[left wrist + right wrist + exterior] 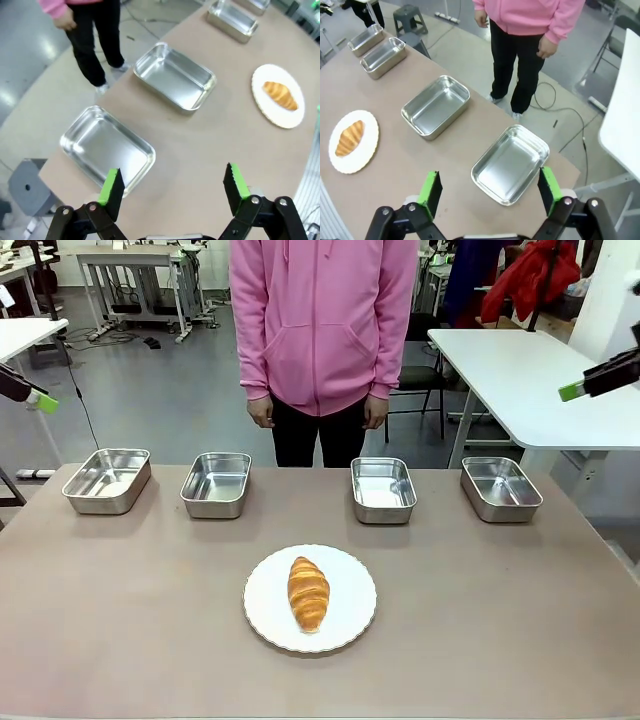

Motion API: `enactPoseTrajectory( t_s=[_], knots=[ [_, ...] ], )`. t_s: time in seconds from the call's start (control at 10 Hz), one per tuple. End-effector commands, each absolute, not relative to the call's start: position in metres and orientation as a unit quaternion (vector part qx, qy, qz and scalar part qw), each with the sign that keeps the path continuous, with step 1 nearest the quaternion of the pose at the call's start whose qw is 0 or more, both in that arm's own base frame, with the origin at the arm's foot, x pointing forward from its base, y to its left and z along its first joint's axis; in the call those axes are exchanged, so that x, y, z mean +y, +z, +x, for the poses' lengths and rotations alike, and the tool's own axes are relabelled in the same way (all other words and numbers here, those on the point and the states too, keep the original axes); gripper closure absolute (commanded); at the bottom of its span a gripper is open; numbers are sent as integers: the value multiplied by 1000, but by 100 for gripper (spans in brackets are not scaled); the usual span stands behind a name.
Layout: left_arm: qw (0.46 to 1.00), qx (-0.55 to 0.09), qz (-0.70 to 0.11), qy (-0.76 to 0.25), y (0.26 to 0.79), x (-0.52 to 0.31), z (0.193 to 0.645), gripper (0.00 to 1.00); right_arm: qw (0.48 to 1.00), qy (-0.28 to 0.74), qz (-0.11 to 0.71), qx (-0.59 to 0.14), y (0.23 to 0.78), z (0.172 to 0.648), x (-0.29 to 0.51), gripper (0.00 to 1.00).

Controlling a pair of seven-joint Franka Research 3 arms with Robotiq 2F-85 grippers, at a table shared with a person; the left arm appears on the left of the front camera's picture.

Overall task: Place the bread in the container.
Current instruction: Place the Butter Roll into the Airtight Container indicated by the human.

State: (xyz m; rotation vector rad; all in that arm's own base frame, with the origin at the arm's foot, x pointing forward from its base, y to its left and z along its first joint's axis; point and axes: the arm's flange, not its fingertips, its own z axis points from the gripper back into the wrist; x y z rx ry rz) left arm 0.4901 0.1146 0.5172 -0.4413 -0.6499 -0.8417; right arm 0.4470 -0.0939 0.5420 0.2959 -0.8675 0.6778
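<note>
The bread (308, 592) lies lengthwise in the middle of the white plate (262, 618) on the near part of the surface (120, 640), well apart from the four steel trays (216, 483) lined along the far edge; I cannot tell which one is meant to receive it. The left tool (173, 176) and the right tool (489, 176) both hang high at their own sides, jaws spread wide and empty. Whichever goes in should, I reckon, come straight down over the bread's thick middle, fingers across its short width, and squeeze gently so the crust doesn't crush.
</note>
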Motion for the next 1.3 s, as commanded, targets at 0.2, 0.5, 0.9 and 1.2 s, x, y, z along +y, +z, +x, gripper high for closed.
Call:
enactPoseTrajectory(
  t_s=[0.2,0.5,0.9,1.2],
  knots=[
    [839,-307,-209,-398,517,115,490,0,853,321,127,-391,547,449,-76,0],
    [847,-301,-195,-394,514,111,492,0,850,331,120,-392,541,450,-75,0],
    [819,-349,-202,-407,556,131,479,0,830,338,143,-420,573,443,-90,0],
    [807,-368,-224,-405,563,144,473,0,827,336,156,-423,577,442,-100,0]
  ],
)
